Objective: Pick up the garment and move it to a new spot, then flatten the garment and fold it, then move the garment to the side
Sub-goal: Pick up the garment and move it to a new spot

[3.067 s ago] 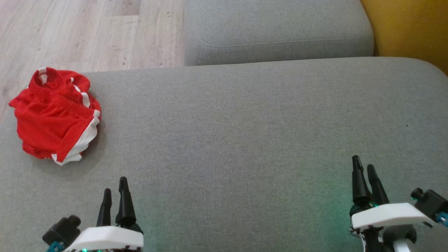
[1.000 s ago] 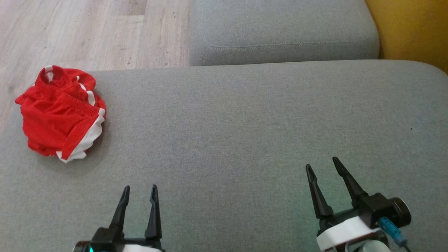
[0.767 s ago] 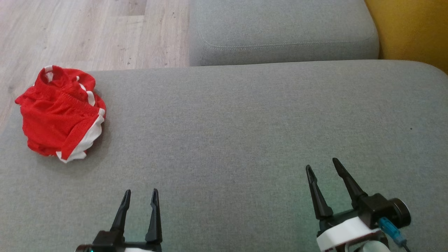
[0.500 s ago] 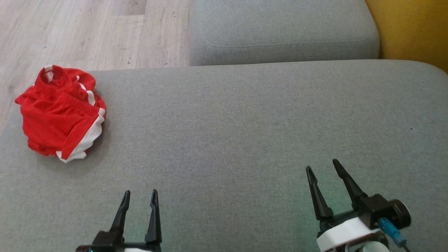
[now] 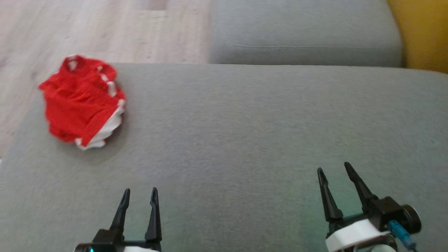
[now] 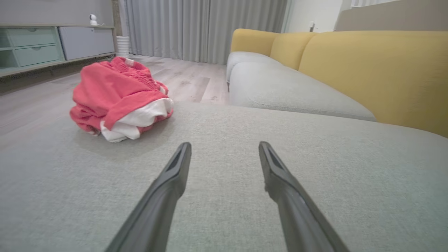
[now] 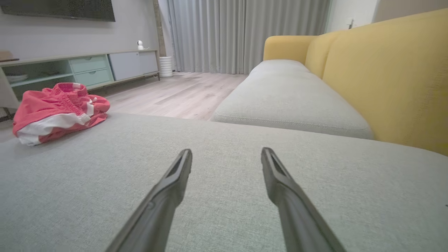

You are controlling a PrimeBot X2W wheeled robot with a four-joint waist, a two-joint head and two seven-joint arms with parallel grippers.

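Since half a sec ago your head cam has swung, so everything in it sits further right and a bit smeared; that's the cam, not the things. Against the seat (image 5: 245, 119) the garment (image 5: 82, 101) lies where it did, and the left gripper (image 5: 140, 190) and right gripper (image 5: 333, 167) keep the same spread as before.

You've got the garment as a crumpled red heap w/ white trim, on the seat's far left corner, right by the edge where the floor (image 5: 105, 31) begins. It lies free of both grippers. In the left wrist view it's ahead and left of the fingers, white trim facing the cam, a gathered band on top. That's prob. an elastic waist, but the bunching makes it hard to call. In the right wrist view it's far off at the left edge.

Left gripper: bottom of the head view, left of centre, fingers pointing up the view, jaws apart w/ nothing btwn them. It's well short of the garment and a bit right of it. Its wrist view shows bare grey fabric in the gap.

Right gripper: lower right, fingers leaning slightly left, jaws spread wide, empty too, well apart from the garment.

Beyond the seat a second grey cushion (image 5: 304, 35) runs away from you, w/ a yellow backrest (image 5: 427, 35) on its right. Wrist views also show grey curtains (image 6: 203, 28) and a low cabinet (image 6: 35, 45) across the floor.
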